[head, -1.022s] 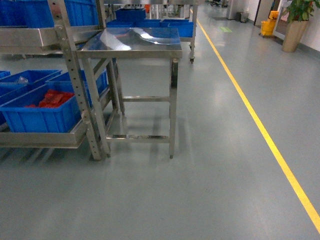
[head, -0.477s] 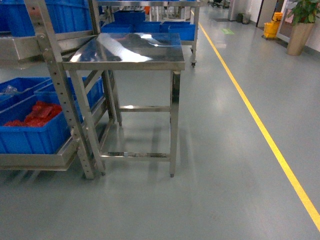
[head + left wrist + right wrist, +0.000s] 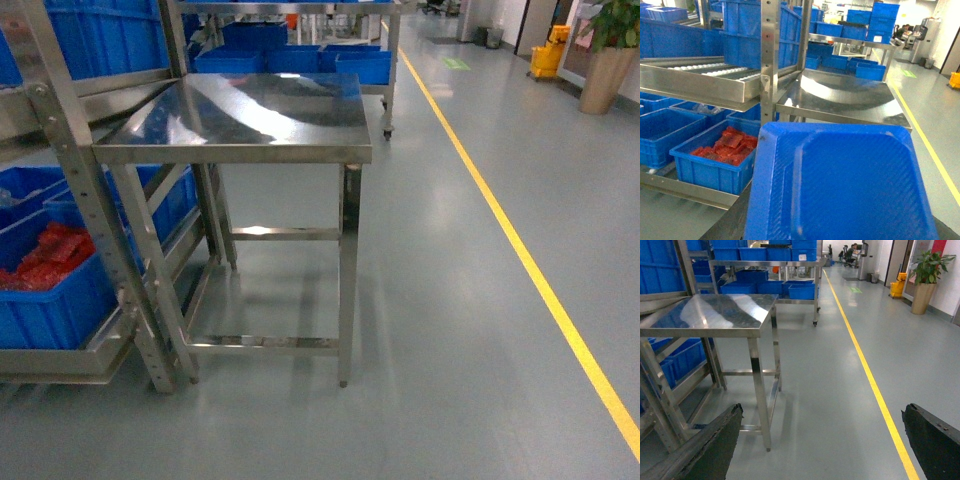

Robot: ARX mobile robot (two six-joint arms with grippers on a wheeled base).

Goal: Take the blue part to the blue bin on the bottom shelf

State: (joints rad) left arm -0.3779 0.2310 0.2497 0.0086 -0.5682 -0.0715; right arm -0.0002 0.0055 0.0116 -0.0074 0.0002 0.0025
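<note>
Head view: I see the steel table (image 3: 240,115) centre, the bottom shelf (image 3: 60,362) near left carrying a blue crate (image 3: 50,300) of red parts (image 3: 45,255). Left wrist: blue part (image 3: 840,185) fills the near frame, finger state unclear. Right gripper (image 3: 822,440) fingers spread, holding nothing.

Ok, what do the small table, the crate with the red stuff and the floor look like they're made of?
Table: looks like stainless steel, with a brushed, glossy top that mirrors the ceiling lights. Crate: probably moulded plastic, solid blue with a thick rolled rim. Floor: smooth grey with a soft sheen, likely coated concrete or epoxy, though the look leaves that open.
</note>
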